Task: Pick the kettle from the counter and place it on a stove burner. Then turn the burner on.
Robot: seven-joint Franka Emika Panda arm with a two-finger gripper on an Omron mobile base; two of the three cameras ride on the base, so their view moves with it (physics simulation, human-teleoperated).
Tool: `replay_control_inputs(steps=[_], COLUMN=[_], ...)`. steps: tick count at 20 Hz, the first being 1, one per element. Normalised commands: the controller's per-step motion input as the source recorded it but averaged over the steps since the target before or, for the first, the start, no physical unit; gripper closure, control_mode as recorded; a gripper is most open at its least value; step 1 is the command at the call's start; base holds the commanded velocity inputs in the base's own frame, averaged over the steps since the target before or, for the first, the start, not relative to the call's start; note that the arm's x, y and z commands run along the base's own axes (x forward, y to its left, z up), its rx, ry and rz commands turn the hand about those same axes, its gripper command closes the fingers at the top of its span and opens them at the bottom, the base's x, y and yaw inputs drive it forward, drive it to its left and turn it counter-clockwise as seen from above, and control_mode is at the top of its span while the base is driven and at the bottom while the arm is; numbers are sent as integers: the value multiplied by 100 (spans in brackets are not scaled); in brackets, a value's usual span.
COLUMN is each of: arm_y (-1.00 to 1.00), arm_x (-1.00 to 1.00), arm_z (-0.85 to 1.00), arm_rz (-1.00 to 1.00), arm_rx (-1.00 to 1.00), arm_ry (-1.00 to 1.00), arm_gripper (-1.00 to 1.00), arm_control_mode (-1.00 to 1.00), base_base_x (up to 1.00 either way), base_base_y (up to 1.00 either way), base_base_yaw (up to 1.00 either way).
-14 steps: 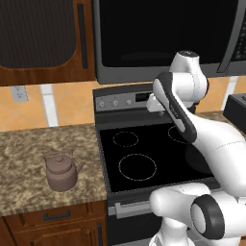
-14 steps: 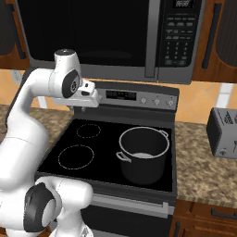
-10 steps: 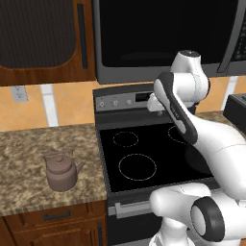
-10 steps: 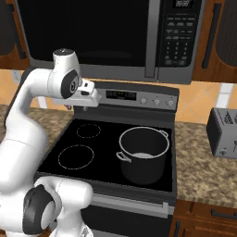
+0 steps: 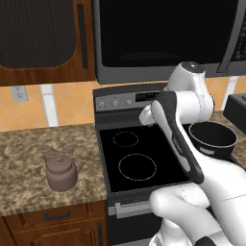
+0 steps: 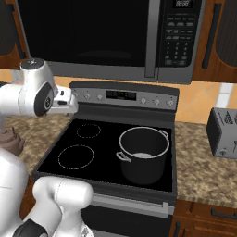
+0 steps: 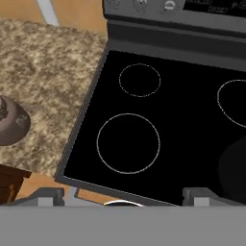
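The small brownish-mauve kettle stands upright on the granite counter, left of the stove. It peeks out at the left edge of the hand view and from behind my arm in the right base view. The large white-outlined stove burner at the cooktop's front left is bare. My gripper hangs high above the cooktop's left half, well right of the kettle. Its fingertips stand wide apart in the hand view, open with nothing between them.
A big black pot sits on the cooktop's right side. A smaller circle lies behind the large burner. Knobs line the stove's back panel. A microwave hangs overhead, and a toaster stands on the right counter.
My hand has swung a little to the left and downward over the cooktop, towards the kettle's side. The kettle and pot have not moved.
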Motion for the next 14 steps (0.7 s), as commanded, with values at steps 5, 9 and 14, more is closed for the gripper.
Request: replay_control_inputs(steps=[5, 9, 14], arm_y=[100, 100, 100], arm_x=[-19, -5, -4], arm_z=[0, 0, 0], arm_rz=[28, 39, 37], arm_rx=[0, -5, -14], arm_ry=[-13, -11, -3], arm_gripper=[-100, -100, -100], arm_control_mode=[-100, -100, -100], base_base_x=[0, 0, 0], base_base_y=[0, 0, 0], base_base_yaw=[0, 0, 0])
